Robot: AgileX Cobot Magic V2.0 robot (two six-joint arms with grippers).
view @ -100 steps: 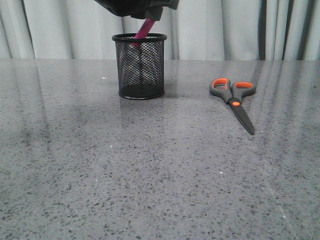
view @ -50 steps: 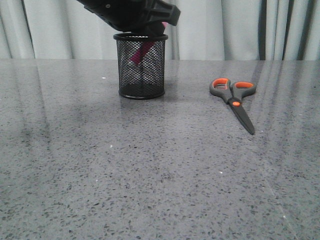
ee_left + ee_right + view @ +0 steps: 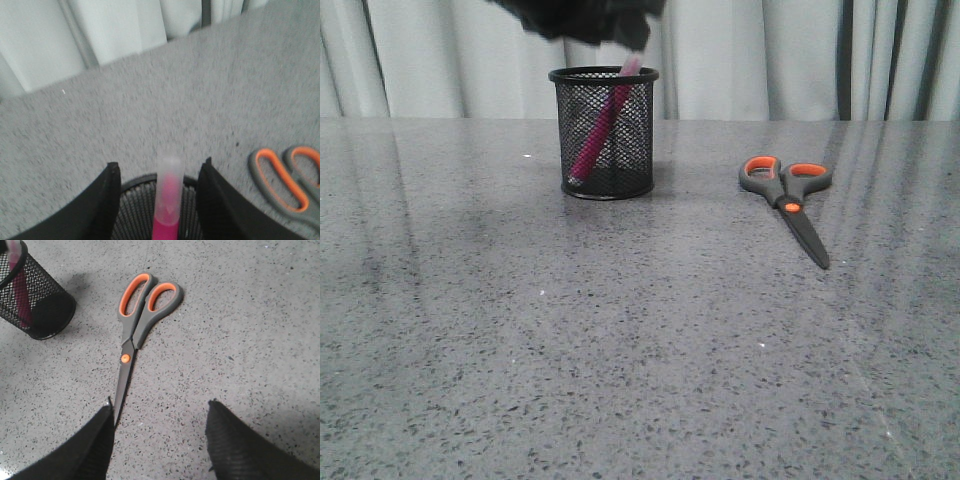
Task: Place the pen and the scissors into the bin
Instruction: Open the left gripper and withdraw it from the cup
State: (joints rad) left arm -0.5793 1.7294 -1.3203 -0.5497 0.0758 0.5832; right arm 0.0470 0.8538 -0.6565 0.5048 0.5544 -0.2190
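The black mesh bin (image 3: 608,135) stands at the back middle of the table. The magenta pen (image 3: 600,125) leans inside it, its pale cap poking above the rim. My left gripper (image 3: 615,30) hovers just above the bin, blurred. In the left wrist view it (image 3: 160,163) is open, its fingers (image 3: 102,205) on either side of the pen cap (image 3: 169,180) without touching it, above the bin rim (image 3: 135,183). The scissors (image 3: 788,195) lie flat to the right of the bin. My right gripper (image 3: 160,407) is open and empty above the scissors' (image 3: 134,330) blade end.
Pale curtains (image 3: 770,55) hang behind the table's far edge. The grey speckled tabletop (image 3: 620,350) stretches toward the front. In the right wrist view the bin (image 3: 35,305) stands beside the scissors' handles.
My left gripper lowered the pen into the bin, let go and rose a little. The pen now leans free inside. The bin shifted slightly right.
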